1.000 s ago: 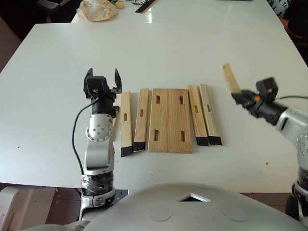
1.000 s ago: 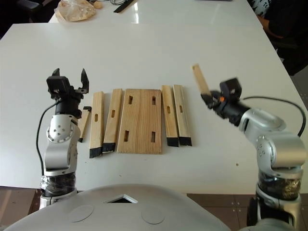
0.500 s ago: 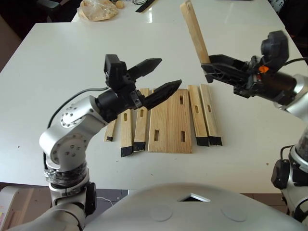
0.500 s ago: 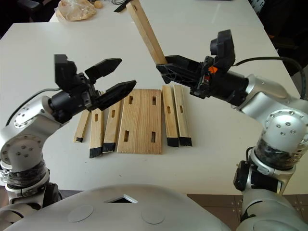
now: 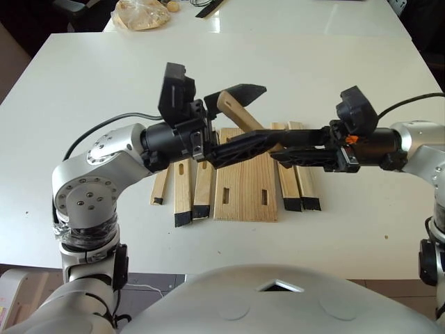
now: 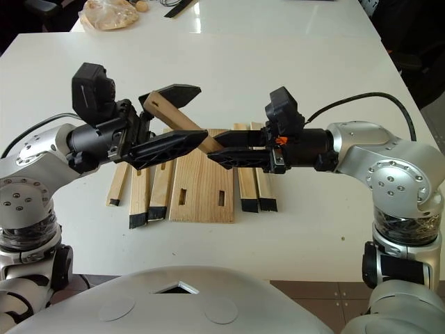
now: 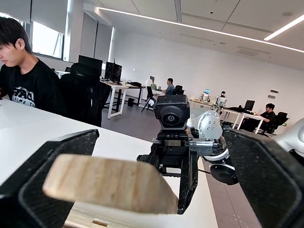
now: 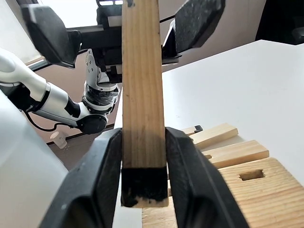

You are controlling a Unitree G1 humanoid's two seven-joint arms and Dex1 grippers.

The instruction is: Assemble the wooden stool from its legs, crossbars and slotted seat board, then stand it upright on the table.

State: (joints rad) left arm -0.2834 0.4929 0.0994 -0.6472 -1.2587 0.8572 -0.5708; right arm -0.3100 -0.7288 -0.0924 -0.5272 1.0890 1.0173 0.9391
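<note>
My right gripper (image 5: 278,147) is shut on the black-tipped end of a short wooden crossbar (image 5: 243,120), held slanting above the table's middle. The crossbar (image 8: 141,95) runs out from between its fingers (image 8: 102,190). My left gripper (image 5: 268,111) is open, and the crossbar's free end (image 7: 109,190) sits between its fingers (image 7: 47,166) without being clamped. Flat on the table below lie the slotted seat board (image 5: 243,188), two legs (image 5: 182,191) to its left, two legs (image 5: 302,174) to its right, and another short crossbar (image 5: 160,189) at the far left.
A plastic bag (image 5: 142,14) and a dark object (image 5: 208,7) lie on the far table. The white table (image 5: 348,236) has free room around the laid-out parts, to the front, back and both sides.
The right gripper has come up and leftward, tipping the crossbar from upright to a slant. The left gripper has shifted right, so the crossbar's free end now lies between its open fingers.
</note>
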